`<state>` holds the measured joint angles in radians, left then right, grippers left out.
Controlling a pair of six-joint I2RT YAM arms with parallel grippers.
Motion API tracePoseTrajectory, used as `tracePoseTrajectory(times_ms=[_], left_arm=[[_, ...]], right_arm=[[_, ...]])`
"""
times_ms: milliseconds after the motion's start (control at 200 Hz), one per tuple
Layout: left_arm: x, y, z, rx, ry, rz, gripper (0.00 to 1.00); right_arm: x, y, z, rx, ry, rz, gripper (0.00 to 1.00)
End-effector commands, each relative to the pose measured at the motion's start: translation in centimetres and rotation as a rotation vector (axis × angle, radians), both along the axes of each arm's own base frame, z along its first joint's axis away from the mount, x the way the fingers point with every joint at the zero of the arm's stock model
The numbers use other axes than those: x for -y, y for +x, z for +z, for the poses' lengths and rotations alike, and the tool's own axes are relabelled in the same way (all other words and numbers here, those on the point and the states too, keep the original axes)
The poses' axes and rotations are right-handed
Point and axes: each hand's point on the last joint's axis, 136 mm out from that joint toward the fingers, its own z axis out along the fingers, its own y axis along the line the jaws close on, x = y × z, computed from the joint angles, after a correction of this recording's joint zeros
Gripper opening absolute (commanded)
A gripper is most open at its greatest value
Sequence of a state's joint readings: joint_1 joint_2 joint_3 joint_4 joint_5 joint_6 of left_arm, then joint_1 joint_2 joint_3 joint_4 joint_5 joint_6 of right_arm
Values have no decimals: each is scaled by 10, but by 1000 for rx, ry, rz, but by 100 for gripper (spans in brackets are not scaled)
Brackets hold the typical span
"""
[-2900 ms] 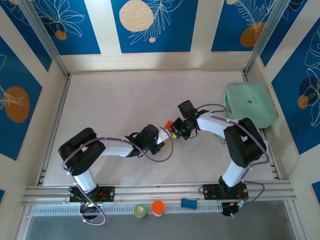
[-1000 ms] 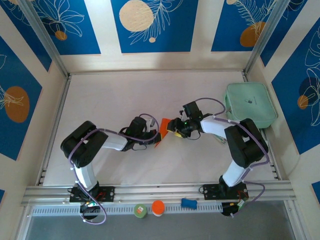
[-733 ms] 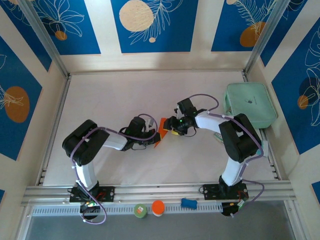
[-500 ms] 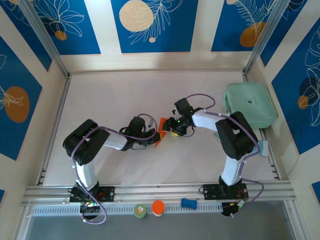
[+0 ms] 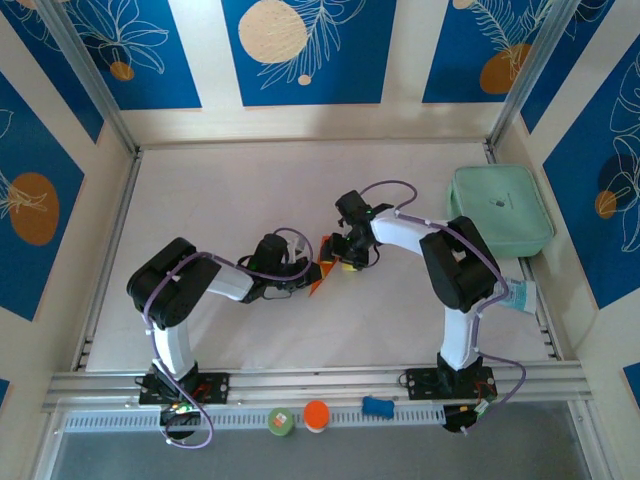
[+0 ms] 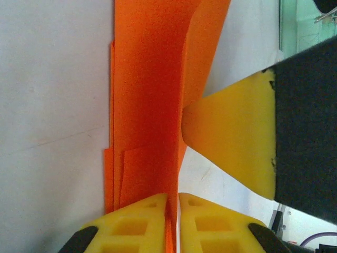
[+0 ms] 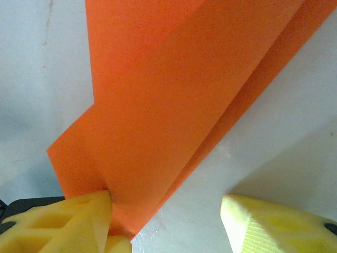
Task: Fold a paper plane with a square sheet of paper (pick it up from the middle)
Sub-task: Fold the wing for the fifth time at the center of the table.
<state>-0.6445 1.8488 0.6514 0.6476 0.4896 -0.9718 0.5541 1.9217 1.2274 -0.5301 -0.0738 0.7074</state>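
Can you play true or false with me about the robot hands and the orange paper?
1. The left hand is pinching the orange paper. True.
2. The right hand is squeezed shut. False: its fingers stand wide apart, and one of them touches the paper.
3. The mint-green case lies at the right edge of the table. True.
4. The orange paper is one flat sheet with no folds. False: it is folded, with layers on top of each other.

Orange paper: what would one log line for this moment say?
paper plane: partly folded, one flap raised | left gripper: shut on paper plane | right gripper: open, touching paper plane
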Motion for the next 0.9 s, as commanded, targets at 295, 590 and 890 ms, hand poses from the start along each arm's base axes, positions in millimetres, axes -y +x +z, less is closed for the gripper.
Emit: tracePoseTrajectory(times_ms=[295, 590, 890], left_arm=[[-26, -13, -49, -147, 100, 54, 8], [-25, -12, -44, -202, 40, 62, 1], [-25, -14, -46, -233, 40, 67, 0]], right_arm=[[14, -22, -47, -117, -137, -7, 63], [6, -18, -37, -90, 39, 42, 63], [13, -19, -41, -104, 5, 48, 61]])
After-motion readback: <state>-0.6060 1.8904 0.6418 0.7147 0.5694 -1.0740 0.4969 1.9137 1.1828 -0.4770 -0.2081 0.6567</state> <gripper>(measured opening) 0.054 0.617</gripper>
